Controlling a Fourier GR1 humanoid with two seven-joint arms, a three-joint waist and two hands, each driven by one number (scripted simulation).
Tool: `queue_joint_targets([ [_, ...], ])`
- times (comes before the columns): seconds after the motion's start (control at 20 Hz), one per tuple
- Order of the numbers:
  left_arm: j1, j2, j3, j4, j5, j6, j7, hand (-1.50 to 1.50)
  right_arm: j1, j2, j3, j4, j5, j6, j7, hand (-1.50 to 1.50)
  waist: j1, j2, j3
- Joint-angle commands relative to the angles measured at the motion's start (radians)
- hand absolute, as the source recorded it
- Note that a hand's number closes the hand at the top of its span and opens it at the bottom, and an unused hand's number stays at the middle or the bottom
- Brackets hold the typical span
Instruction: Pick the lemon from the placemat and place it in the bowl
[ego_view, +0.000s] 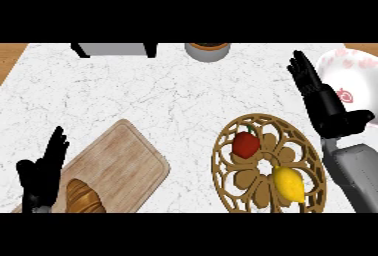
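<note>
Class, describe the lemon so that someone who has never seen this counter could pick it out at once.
Start at the white marble counter and find the round wooden openwork placemat toward its right, beside the right hand. Two pieces of produce lie on it. The lemon is the nearer one, yellow and oval with pointed ends, unlike the round red pepper behind it.

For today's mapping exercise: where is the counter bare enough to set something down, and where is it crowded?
Bare: the marble between cutting board, placemat and pot. Crowded: right side, with right hand, bowl, lemon and apple.
</note>
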Motion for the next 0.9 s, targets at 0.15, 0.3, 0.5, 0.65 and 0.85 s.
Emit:
queue_joint_targets([
  [0.15,-0.100,-0.030,-0.125,-0.091,-0.031,-0.136,-0.071,0.00,0.171,-0.072,-0.009,-0.200,-0.010,0.013,0.041,1.50,-0.052,-0.013,0.013],
  [0.3,-0.123,-0.025,-0.157,-0.116,-0.013,-0.189,-0.054,0.00,0.131,-0.356,0.028,-0.109,0.313,-0.024,0.038,1.50,-0.105,-0.025,-0.012],
  [0.5,-0.230,-0.051,-0.209,-0.141,0.003,-0.282,0.004,0.00,0.352,-0.082,0.062,-0.256,0.144,-0.100,0.049,-1.50,-0.013,-0.002,0.014],
  [0.65,-0.217,-0.057,-0.212,-0.170,0.002,-0.308,0.013,0.00,0.413,-0.182,0.065,-0.294,0.273,-0.090,-0.002,-1.50,-0.001,-0.002,0.014],
  [0.85,-0.219,-0.062,-0.224,-0.176,-0.003,-0.309,0.020,0.00,0.324,-0.322,0.127,-0.339,0.430,-0.053,0.167,-1.50,0.008,-0.004,0.012],
])
